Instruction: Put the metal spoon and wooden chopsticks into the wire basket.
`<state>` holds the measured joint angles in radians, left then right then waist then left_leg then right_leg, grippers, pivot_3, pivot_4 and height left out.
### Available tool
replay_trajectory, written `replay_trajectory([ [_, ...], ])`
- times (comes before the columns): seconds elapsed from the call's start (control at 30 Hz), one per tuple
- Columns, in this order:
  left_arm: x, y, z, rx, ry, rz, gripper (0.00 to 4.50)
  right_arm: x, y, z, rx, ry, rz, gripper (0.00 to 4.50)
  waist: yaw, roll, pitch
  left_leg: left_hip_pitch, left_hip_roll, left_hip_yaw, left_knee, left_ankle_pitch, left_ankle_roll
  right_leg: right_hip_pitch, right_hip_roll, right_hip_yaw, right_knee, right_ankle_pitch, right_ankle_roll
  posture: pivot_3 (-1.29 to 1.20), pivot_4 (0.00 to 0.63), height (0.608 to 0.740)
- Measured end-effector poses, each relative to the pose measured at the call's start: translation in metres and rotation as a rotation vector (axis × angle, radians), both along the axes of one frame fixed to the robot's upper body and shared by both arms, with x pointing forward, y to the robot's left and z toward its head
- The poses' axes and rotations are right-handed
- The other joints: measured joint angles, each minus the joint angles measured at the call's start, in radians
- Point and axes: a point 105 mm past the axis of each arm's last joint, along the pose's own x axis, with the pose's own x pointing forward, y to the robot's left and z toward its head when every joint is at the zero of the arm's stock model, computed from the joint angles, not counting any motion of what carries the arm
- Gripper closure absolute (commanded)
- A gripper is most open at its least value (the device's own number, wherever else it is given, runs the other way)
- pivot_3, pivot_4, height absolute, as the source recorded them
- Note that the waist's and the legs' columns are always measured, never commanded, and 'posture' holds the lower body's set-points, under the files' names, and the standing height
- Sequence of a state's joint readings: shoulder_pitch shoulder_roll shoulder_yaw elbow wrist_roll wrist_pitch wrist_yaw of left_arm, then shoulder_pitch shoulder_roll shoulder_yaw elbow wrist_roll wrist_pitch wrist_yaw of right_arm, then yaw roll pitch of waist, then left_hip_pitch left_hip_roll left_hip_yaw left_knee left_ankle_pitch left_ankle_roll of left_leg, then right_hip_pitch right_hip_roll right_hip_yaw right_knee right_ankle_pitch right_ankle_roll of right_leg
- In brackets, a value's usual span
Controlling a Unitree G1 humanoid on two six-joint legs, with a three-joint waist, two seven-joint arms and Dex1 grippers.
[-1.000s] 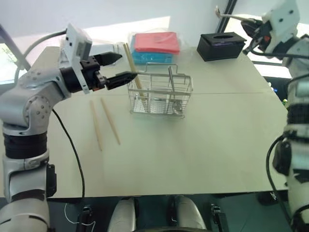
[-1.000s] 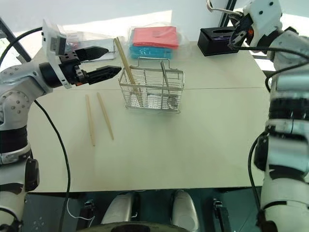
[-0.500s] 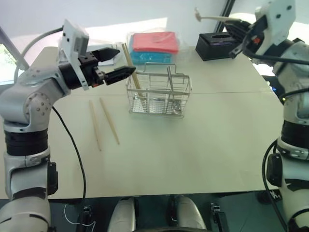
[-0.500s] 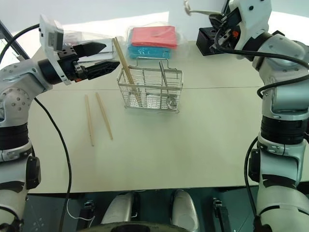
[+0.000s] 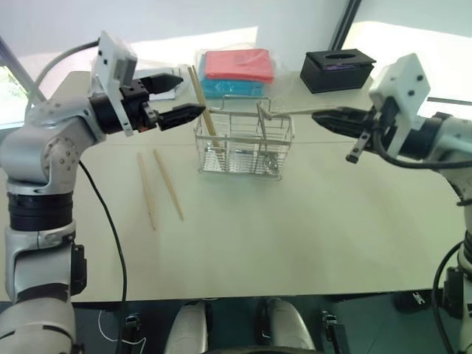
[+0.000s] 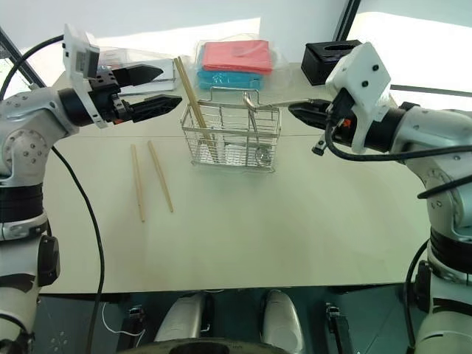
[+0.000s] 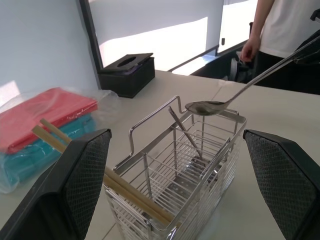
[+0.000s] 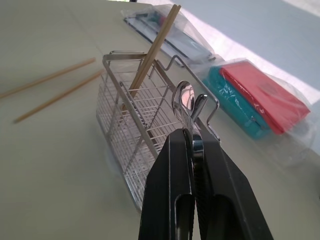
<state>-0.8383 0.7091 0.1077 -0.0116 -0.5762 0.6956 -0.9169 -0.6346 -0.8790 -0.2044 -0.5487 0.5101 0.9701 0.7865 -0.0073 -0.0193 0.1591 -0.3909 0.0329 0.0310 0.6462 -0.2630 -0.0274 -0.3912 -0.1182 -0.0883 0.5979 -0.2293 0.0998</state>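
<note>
My right gripper (image 8: 192, 145) is clamped shut on the handle end of the metal spoon (image 5: 287, 112), which runs straight out ahead of my fingertips with its bowl hanging over the near rim of the wire basket (image 5: 243, 144). It is light, stiff and polished, so I judge it apt to swivel or slide between flat pads; a pinch far back on the thin handle gives little control of the bowl, and a hold nearer the middle would steady it. A second metal utensil (image 7: 184, 131) already leans inside the basket just beyond the bowl. Farther along, one pair of wooden chopsticks (image 6: 190, 97) stands slanted in the basket's far end. My left gripper (image 5: 171, 99) hovers beside that end, jaws wide apart and empty. Below it, two more chopsticks (image 5: 158, 189) lie flat on the table (image 5: 295, 221); they are light, rigid and prone to roll, so I would pinch them mid-length.
</note>
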Motion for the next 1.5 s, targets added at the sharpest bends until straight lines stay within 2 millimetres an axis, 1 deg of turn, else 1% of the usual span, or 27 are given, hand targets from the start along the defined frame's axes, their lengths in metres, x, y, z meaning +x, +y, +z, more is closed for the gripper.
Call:
replay_trajectory([
  [0.13, 0.000, -0.001, 0.000, 0.002, -0.002, -0.006, 0.00, 0.000, -0.003, -0.008, -0.006, 0.024, -0.013, 4.44, 0.001, 0.000, 0.000, 0.000, 0.000, 0.000, 0.000, 0.000, 0.000, 0.000, 0.000, 0.000, 0.000, 0.000, 0.000, 0.00, 0.150, 0.703],
  [0.2, 0.000, -0.001, 0.000, 0.003, -0.002, -0.007, 0.00, 0.002, -0.008, -0.020, -0.035, 0.060, -0.022, 4.44, 0.002, 0.000, 0.000, 0.000, 0.000, 0.000, 0.000, 0.000, 0.000, 0.000, 0.000, 0.000, 0.000, 0.000, 0.000, 0.00, 0.150, 0.703],
  [0.3, -0.001, -0.002, 0.000, 0.006, -0.005, -0.010, 0.00, 0.011, -0.009, -0.028, -0.045, 0.082, -0.025, 4.44, -0.001, 0.000, 0.000, 0.000, 0.000, 0.000, 0.000, 0.000, 0.000, 0.000, 0.000, 0.000, 0.000, 0.000, 0.000, 0.00, 0.150, 0.703],
  [0.4, -0.002, -0.003, 0.001, 0.009, -0.010, -0.012, 0.00, 0.028, -0.013, -0.028, -0.064, 0.065, -0.052, 3.49, -0.004, 0.000, 0.000, 0.000, 0.000, 0.000, 0.000, 0.000, 0.000, -0.001, 0.000, 0.000, 0.000, 0.000, 0.000, 0.00, 0.150, 0.703],
  [0.43, -0.002, -0.003, 0.001, 0.010, -0.011, -0.012, 0.00, 0.034, -0.014, -0.026, -0.070, 0.056, -0.063, 3.03, -0.004, 0.000, 0.000, 0.000, 0.000, 0.000, 0.000, 0.000, 0.000, -0.001, 0.000, 0.000, 0.000, 0.000, 0.000, 0.00, 0.150, 0.703],
  [0.5, -0.003, -0.004, 0.002, 0.012, -0.018, -0.010, 0.00, 0.044, -0.016, -0.024, -0.075, 0.038, -0.079, 1.92, -0.004, 0.000, 0.000, 0.000, 0.000, 0.000, 0.000, 0.000, 0.000, -0.001, 0.000, 0.000, 0.000, 0.000, 0.000, 0.00, 0.150, 0.703],
  [0.53, -0.004, -0.005, 0.003, 0.014, -0.023, -0.012, 0.00, 0.048, -0.016, -0.025, -0.073, 0.035, -0.082, 1.47, -0.003, 0.000, 0.000, 0.000, 0.000, 0.000, 0.000, 0.000, 0.000, -0.001, 0.000, 0.000, 0.000, 0.000, 0.000, 0.00, 0.150, 0.703],
  [0.6, -0.005, -0.005, 0.004, 0.020, -0.031, -0.014, 0.00, 0.055, -0.016, -0.028, -0.085, 0.033, -0.087, 0.40, -0.002, 0.000, 0.000, 0.000, 0.000, 0.001, 0.000, 0.000, 0.000, -0.001, 0.000, 0.000, 0.000, 0.000, 0.000, 0.00, 0.150, 0.703],
  [0.63, -0.005, -0.004, 0.005, 0.024, -0.032, -0.008, 0.00, 0.057, -0.014, -0.029, -0.086, 0.029, -0.084, 0.03, -0.001, 0.000, 0.000, -0.001, 0.000, 0.001, 0.000, 0.000, 0.000, -0.001, 0.000, 0.000, 0.000, 0.000, 0.000, 0.00, 0.150, 0.703],
  [0.73, -0.006, -0.001, 0.007, 0.031, -0.038, 0.008, 0.00, 0.061, -0.012, -0.024, -0.067, 0.015, -0.078, 0.03, -0.001, 0.000, 0.000, -0.001, 0.000, 0.001, 0.000, 0.000, 0.000, -0.001, 0.000, 0.000, 0.000, 0.000, 0.000, 0.00, 0.150, 0.703],
  [0.9, -0.007, 0.005, 0.005, 0.039, -0.034, 0.037, 0.00, 0.067, -0.014, -0.004, -0.010, -0.031, -0.089, 0.03, -0.003, 0.000, 0.000, 0.000, 0.000, 0.000, 0.000, 0.000, 0.000, -0.001, 0.000, 0.000, 0.000, 0.000, 0.000, 0.00, 0.150, 0.703],
  [1.0, -0.007, 0.018, 0.006, 0.036, -0.037, 0.090, 0.00, 0.072, -0.018, 0.019, 0.091, -0.081, -0.106, 0.03, -0.004, 0.000, 0.000, 0.000, 0.000, 0.001, -0.001, 0.000, 0.000, -0.002, 0.000, 0.000, 0.000, 0.000, 0.000, 0.00, 0.150, 0.703],
  [1.03, -0.007, 0.025, 0.007, 0.027, -0.037, 0.118, 0.00, 0.073, -0.023, 0.032, 0.141, -0.111, -0.117, 0.03, -0.004, 0.000, 0.000, 0.000, 0.000, 0.001, -0.001, 0.000, 0.000, -0.002, 0.000, 0.000, 0.000, 0.000, 0.000, 0.00, 0.150, 0.703],
  [1.07, -0.006, 0.030, 0.008, 0.015, -0.036, 0.147, 0.00, 0.071, -0.025, 0.045, 0.189, -0.136, -0.117, 0.03, -0.004, 0.000, 0.000, 0.000, 0.000, 0.001, -0.001, 0.000, 0.000, -0.002, 0.000, 0.000, 0.000, 0.000, 0.000, 0.00, 0.150, 0.703],
  [1.13, -0.003, 0.043, 0.013, -0.014, -0.028, 0.236, 0.00, 0.062, -0.027, 0.070, 0.295, -0.177, -0.078, 0.03, -0.003, 0.000, 0.000, 0.000, 0.001, 0.001, -0.001, 0.000, 0.000, -0.002, 0.000, 0.000, 0.000, 0.000, 0.000, 0.00, 0.150, 0.703],
  [1.2, 0.003, 0.058, 0.014, -0.045, -0.002, 0.350, 0.00, 0.048, -0.024, 0.083, 0.377, -0.162, 0.011, 0.03, -0.001, 0.000, 0.000, 0.000, 0.000, 0.000, -0.001, 0.000, 0.000, 0.000, 0.000, 0.000, 0.000, 0.000, 0.000, 0.00, 0.150, 0.703],
  [1.23, 0.008, 0.067, 0.015, -0.071, 0.027, 0.433, 0.00, 0.036, -0.019, 0.085, 0.415, -0.139, 0.089, 0.03, 0.002, 0.000, 0.000, 0.000, 0.000, -0.001, -0.001, 0.000, 0.000, 0.000, 0.000, 0.000, 0.000, 0.000, 0.000, 0.00, 0.150, 0.703],
  [1.3, 0.016, 0.085, 0.016, -0.135, 0.078, 0.575, 0.00, 0.015, -0.009, 0.080, 0.429, -0.098, 0.218, 0.03, 0.006, -0.002, 0.000, 0.000, 0.000, -0.002, -0.001, 0.000, 0.001, 0.001, 0.000, -0.001, 0.000, 0.000, 0.001, 0.00, 0.150, 0.703],
  [1.33, 0.021, 0.092, 0.017, -0.190, 0.121, 0.646, 0.00, 0.006, -0.005, 0.071, 0.409, -0.069, 0.254, 0.03, 0.012, -0.003, -0.001, 0.000, 0.000, -0.002, -0.001, 0.000, 0.001, 0.002, 0.000, -0.001, 0.000, 0.001, 0.001, 0.00, 0.150, 0.703],
  [1.37, 0.025, 0.099, 0.016, -0.234, 0.165, 0.708, 0.00, 0.002, -0.002, 0.060, 0.388, -0.036, 0.275, 0.03, 0.015, -0.004, -0.002, 0.000, 0.000, -0.002, 0.000, 0.000, 0.001, 0.003, 0.000, -0.001, 0.000, 0.001, 0.001, 0.00, 0.150, 0.703],
  [1.4, 0.030, 0.109, 0.010, -0.284, 0.235, 0.785, 0.00, -0.002, 0.001, 0.045, 0.357, 0.009, 0.292, 0.03, 0.018, -0.005, -0.003, 0.000, 0.000, -0.002, 0.000, 0.000, 0.001, 0.003, 0.000, -0.001, 0.000, 0.001, 0.001, 0.00, 0.150, 0.703],
  [1.43, 0.033, 0.119, 0.000, -0.320, 0.321, 0.862, 0.00, -0.005, 0.003, 0.029, 0.330, 0.062, 0.305, 0.03, 0.019, -0.005, -0.003, 0.000, -0.001, -0.002, 0.000, 0.000, 0.001, 0.002, 0.000, -0.001, 0.000, 0.001, 0.002, 0.00, 0.150, 0.703],
  [1.5, 0.037, 0.134, -0.028, -0.334, 0.482, 0.986, 0.00, -0.013, 0.008, 0.007, 0.284, 0.132, 0.332, 0.03, 0.019, -0.005, -0.003, 0.000, -0.001, -0.002, 0.000, 0.000, 0.001, 0.002, 0.000, -0.001, 0.000, 0.001, 0.002, 0.00, 0.150, 0.703],
])
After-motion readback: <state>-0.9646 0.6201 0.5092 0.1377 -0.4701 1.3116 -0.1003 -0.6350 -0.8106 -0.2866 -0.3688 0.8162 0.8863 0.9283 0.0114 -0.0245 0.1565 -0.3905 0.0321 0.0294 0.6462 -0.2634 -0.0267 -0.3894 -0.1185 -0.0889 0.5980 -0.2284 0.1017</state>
